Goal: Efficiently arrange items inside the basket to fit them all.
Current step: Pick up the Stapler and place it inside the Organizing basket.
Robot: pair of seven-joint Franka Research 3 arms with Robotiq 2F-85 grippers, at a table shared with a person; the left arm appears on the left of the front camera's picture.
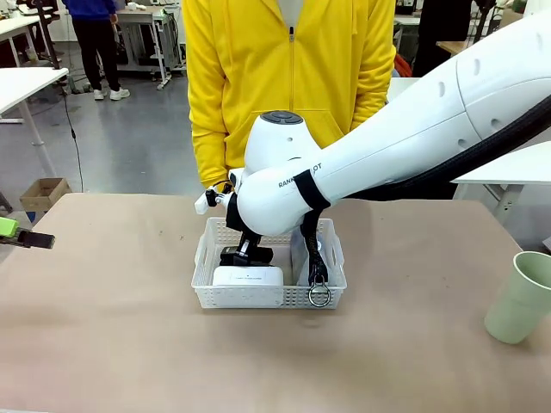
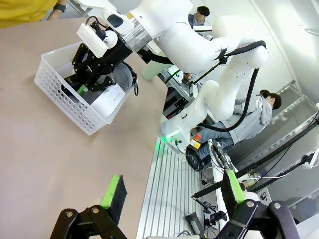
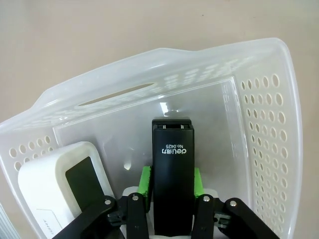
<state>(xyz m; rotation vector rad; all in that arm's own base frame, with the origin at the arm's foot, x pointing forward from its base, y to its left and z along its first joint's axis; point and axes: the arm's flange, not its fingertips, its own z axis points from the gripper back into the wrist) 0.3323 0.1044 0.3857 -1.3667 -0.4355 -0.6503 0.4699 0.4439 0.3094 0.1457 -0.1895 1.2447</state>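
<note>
The white perforated basket (image 1: 209, 292) sits mid-table. My right gripper (image 1: 244, 252) reaches down into it, shut on the small black stapler (image 3: 172, 159), whose sides are pinched by the green pads (image 3: 145, 181) just above the basket floor (image 3: 219, 114). The flat white box (image 1: 248, 276) lies in the basket's front left part, beside the stapler. At the basket's right end, the pouch's black strap and metal ring (image 1: 318, 295) hang over the front wall; the grey pouch itself is mostly hidden behind my arm. The pale green cup (image 1: 523, 297) stands on the table at far right. My left gripper (image 2: 173, 190) is open with nothing in it at the table's left edge.
A person in a yellow jacket (image 1: 288, 77) stands close behind the basket at the far edge. My right arm (image 1: 405, 129) spans from upper right down over the basket. Brown tabletop (image 1: 112, 327) stretches left and in front of the basket.
</note>
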